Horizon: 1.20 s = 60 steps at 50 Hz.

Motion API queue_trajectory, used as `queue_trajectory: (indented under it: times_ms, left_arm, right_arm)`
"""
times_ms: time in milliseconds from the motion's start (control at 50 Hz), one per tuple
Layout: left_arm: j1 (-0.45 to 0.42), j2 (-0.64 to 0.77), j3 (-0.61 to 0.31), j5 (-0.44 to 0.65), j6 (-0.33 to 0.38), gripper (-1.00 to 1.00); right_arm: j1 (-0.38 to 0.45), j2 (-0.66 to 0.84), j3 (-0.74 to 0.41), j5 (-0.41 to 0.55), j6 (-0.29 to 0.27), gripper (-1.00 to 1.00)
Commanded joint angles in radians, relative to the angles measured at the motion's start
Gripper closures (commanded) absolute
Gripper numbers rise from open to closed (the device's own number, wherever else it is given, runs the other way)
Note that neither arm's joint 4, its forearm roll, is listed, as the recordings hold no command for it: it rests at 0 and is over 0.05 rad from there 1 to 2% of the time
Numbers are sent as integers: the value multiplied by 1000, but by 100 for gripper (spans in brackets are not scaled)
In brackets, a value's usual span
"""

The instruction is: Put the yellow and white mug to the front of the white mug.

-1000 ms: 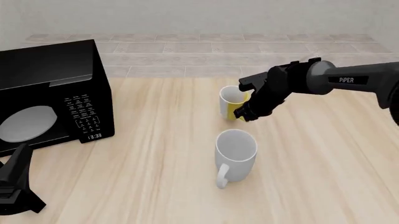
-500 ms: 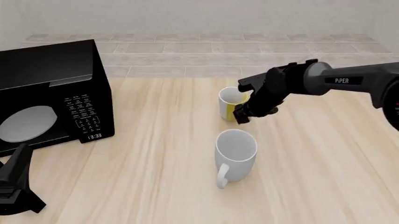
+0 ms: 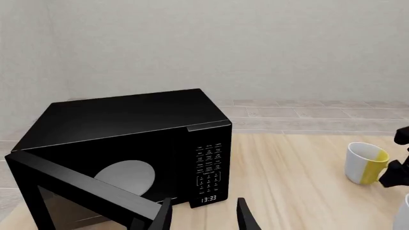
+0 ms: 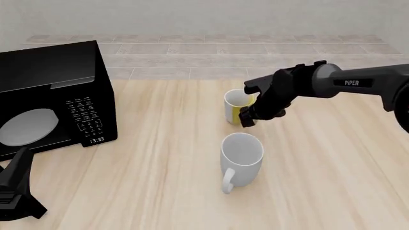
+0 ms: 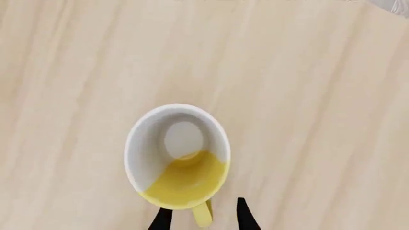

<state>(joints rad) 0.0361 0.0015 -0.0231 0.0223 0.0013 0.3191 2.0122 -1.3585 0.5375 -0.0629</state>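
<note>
1. The left gripper sits parked at the near left corner of the table, in the same place as a second ago. Its fingers stand apart with nothing between them.
2. The white mug stands upright near mid-table, handle toward the camera, and has not shifted. It looks empty.
3. Just beyond it stands the yellow mug, upright on the table and also unmoved. Its pale inside holds nothing, as the right wrist view shows.
4. The right gripper has shifted only slightly over the last second, settling at the mug's yellow handle. The jaws straddle the handle, one finger on each side, but are not yet closed on it.
5. My read: the grasp is lined up but not made. The yellow mug still sits behind the white one, so the lift and carry round to its near side remain.
6. The microwave stands far left, door ajar, a pale plate inside.
</note>
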Motion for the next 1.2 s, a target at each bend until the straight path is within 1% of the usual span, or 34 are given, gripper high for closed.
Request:
queue_trajectory:
  times_ms: [20,180,420,480,720,860,1200]
  left_arm:
    - [0,0,4,-5,0,-100]
    - [0,0,4,-5,1,-100]
    - [0,0,4,-5,1,-100]
    - [0,0,4,-5,0,-100]
    - [0,0,4,-5,0,-100]
    - [0,0,4,-5,0,-100]
    - [0,0,4,-5,0,-100]
  right_arm:
    - [6,-36,13,10,2,-100]
    - [13,-70,39,5,9,-100]
    - [27,-148,70,21,8,-100]
    - [33,-169,82,23,15,-100]
    - [37,-246,113,50,9,-100]
    - [34,-305,143,66,1,-100]
    - [47,-435,217,93,0,-100]
